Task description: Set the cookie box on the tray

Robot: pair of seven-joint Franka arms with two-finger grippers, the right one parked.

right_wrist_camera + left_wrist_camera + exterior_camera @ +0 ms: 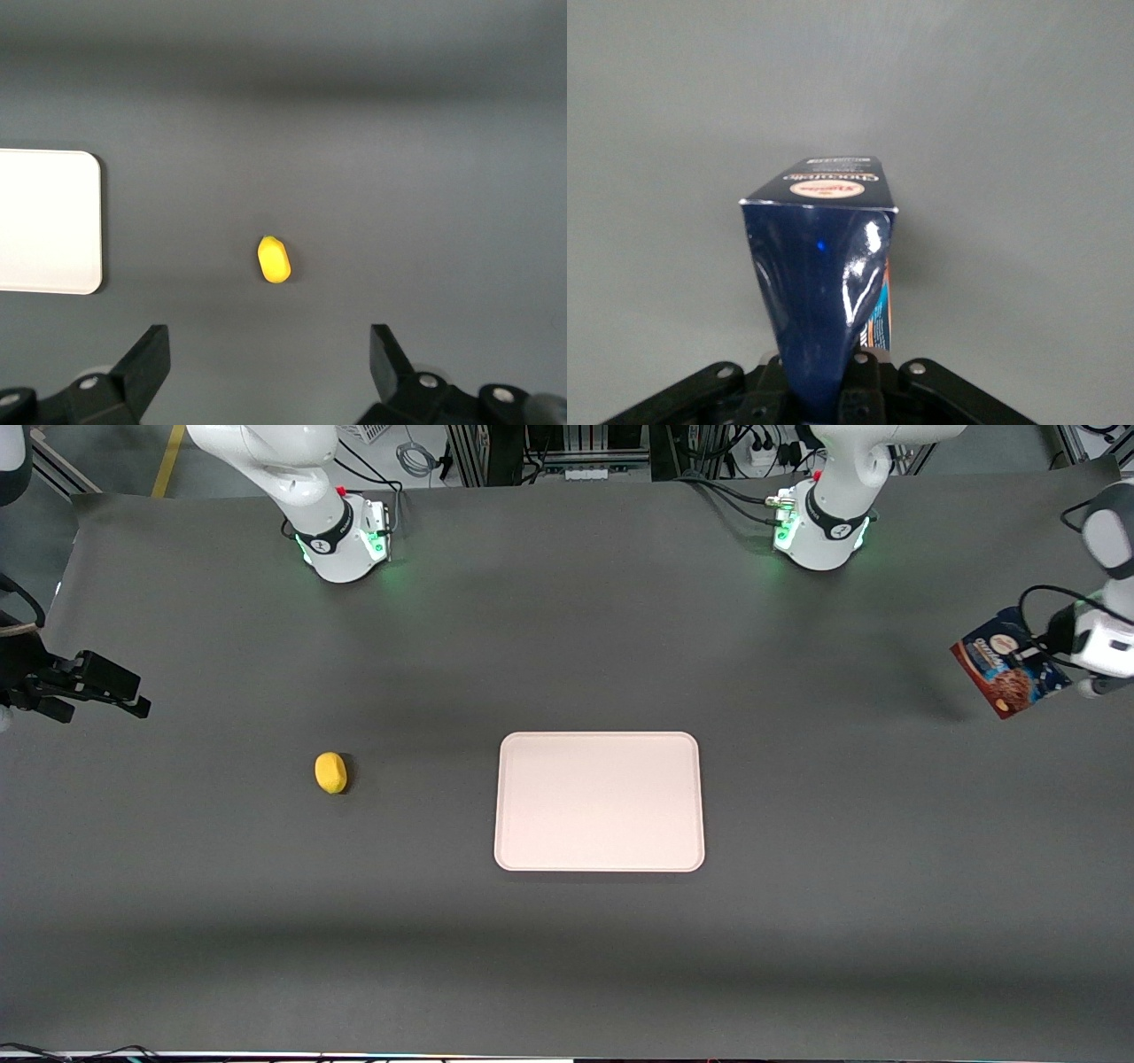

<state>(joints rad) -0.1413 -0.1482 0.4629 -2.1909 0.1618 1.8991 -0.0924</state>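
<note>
My gripper (1032,657) hangs above the table at the working arm's end, shut on the cookie box (999,664), a small dark-blue box with brown cookies and a round white-red logo. The box is lifted off the table and tilted. In the left wrist view the cookie box (824,283) sticks out from the gripper (826,390), pinched so its narrow dark-blue side is squeezed in. The pale-pink tray (600,801) lies flat near the table's middle, well away from the box toward the parked arm, with nothing on it. The tray's edge (49,221) also shows in the right wrist view.
A small yellow lemon-like object (330,771) lies on the grey table beside the tray, toward the parked arm's end; this object (274,259) also shows in the right wrist view. The arm bases (819,531) stand along the table's edge farthest from the front camera.
</note>
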